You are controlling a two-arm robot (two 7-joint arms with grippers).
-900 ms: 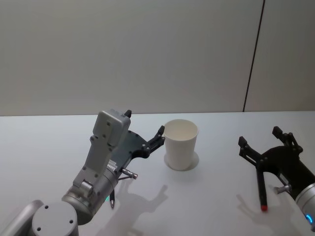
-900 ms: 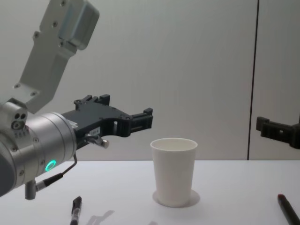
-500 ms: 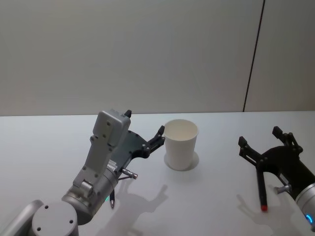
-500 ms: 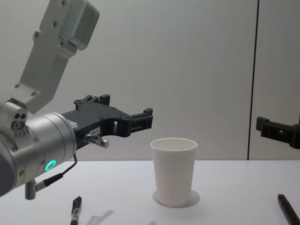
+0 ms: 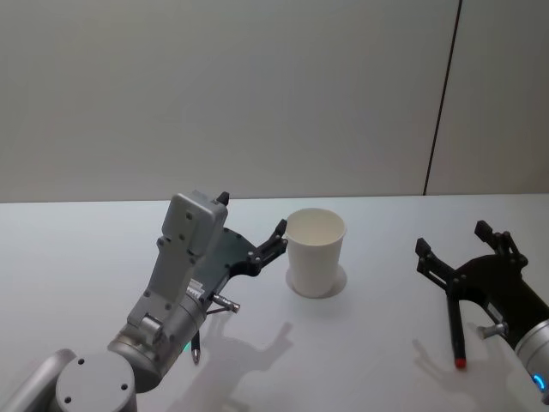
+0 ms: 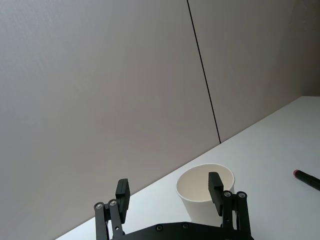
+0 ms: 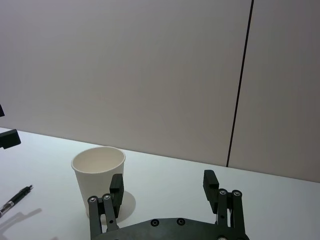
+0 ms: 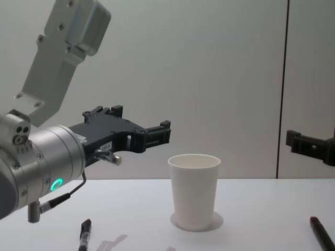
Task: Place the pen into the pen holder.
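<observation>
The pen holder, a plain white paper cup (image 5: 316,253) (image 8: 193,191) (image 6: 205,186) (image 7: 98,176), stands upright at the table's middle. A black pen (image 5: 196,348) (image 8: 84,235) (image 7: 15,198) lies on the table under my left arm. A dark pen with a red tip (image 5: 455,330) (image 8: 320,232) (image 6: 307,179) lies to the right, below my right gripper. My left gripper (image 5: 253,219) (image 8: 146,125) (image 6: 169,190) hovers open and empty just left of the cup, above the table. On the right my right gripper (image 5: 452,239) (image 7: 163,185) also hangs open with nothing in it.
The white table (image 5: 86,249) runs back to a plain grey wall with a dark vertical seam (image 5: 442,103). Bare tabletop lies around the cup.
</observation>
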